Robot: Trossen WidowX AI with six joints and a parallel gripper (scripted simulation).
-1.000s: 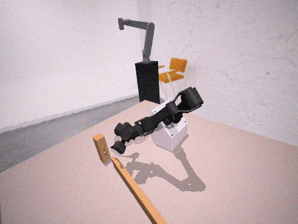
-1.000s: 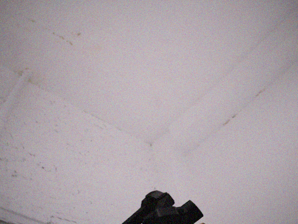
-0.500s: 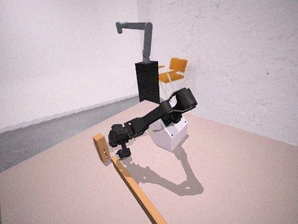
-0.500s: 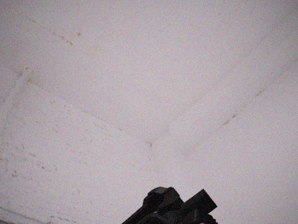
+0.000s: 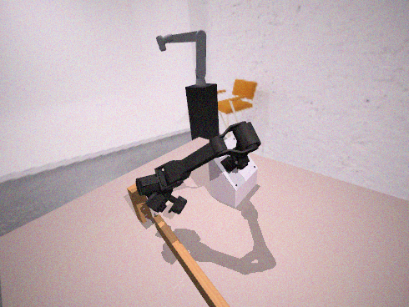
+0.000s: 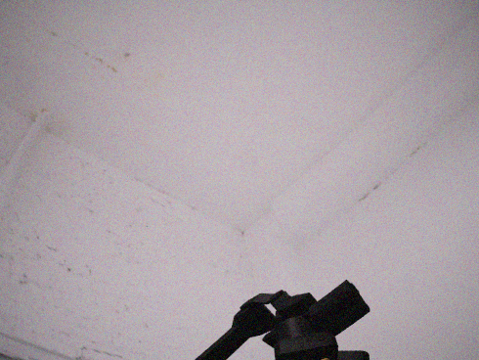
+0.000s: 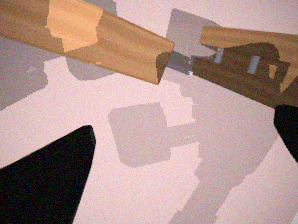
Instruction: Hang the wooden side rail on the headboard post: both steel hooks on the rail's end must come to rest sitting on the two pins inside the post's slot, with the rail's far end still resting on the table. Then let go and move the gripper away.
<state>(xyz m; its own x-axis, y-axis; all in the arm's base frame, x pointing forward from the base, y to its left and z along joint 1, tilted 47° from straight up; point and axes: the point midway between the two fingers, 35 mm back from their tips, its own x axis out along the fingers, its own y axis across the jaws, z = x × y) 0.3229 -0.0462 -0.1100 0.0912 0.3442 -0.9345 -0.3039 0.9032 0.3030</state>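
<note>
The wooden headboard post (image 5: 134,198) (image 7: 212,36) stands upright. Two light pins, the first pin (image 7: 219,55) and the second pin (image 7: 253,65), show on its shaded face in the wrist view. The wooden side rail (image 5: 192,264) (image 7: 130,49) lies low over the table, its end facing the post's foot. Grey steel hooks (image 7: 179,66) stick out of that end close beside the post's bottom; I see no hook on a pin. Whether they touch the post I cannot tell. My gripper (image 5: 168,206) (image 7: 182,124) is open and empty, above the rail's end and beside the post.
The white arm base (image 5: 244,188) stands on the pink table (image 5: 325,234). A grey arm on a black pedestal (image 5: 203,110) and an orange chair (image 5: 244,88) are in the background. The exterior view shows mostly bare walls, with part of my arm (image 6: 303,333) at the bottom.
</note>
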